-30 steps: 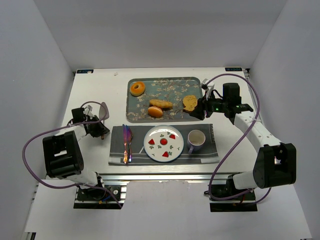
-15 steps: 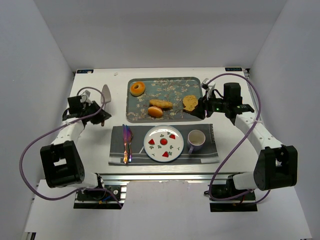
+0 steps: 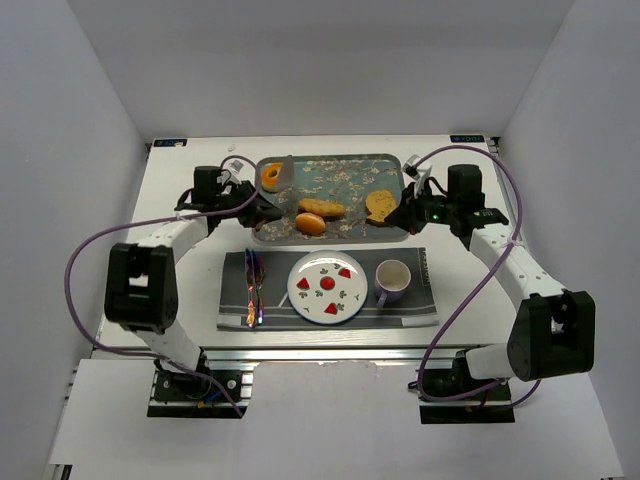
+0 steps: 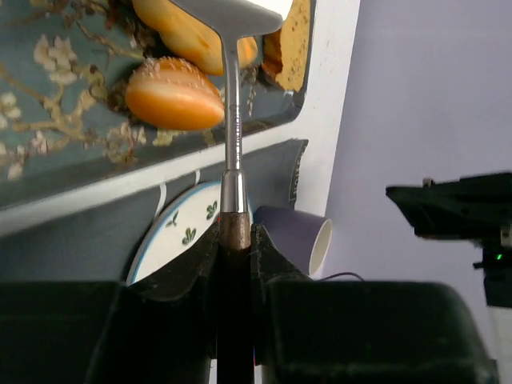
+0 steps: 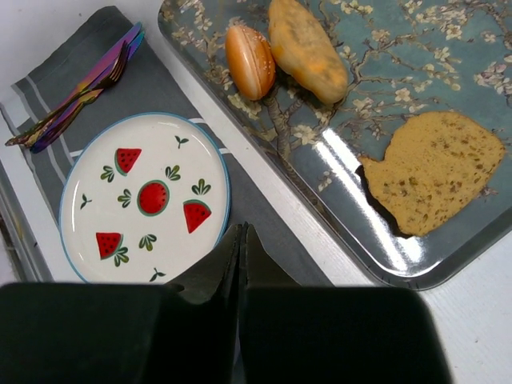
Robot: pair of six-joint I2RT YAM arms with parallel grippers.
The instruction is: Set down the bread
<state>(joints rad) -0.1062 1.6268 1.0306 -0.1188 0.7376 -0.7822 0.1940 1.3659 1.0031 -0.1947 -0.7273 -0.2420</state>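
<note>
The left arm has swung in from the table's left side, and the left gripper (image 3: 248,203) now hangs over the near-left corner of the floral tray (image 3: 345,170). The right arm has stayed at the tray's right edge.

The watermelon plate (image 3: 292,290) sits on the placemat in front of the tray, well apart from the task's thing. The left fingers are clamped on the wooden handle of a metal spatula (image 4: 231,120), whose shaft runs rightward and away from the gripper.

From overhead its blade lies just beside the right edge of the ring doughnut (image 3: 264,180), which sits in the tray's far-left corner. Whether they touch cannot be told. The doughnut is out of the left wrist view, so it probably lies to the blade's left.

The left arm is clearly the nearer one. The right gripper (image 5: 242,240) has its fingers pressed together, holding nothing.
</note>
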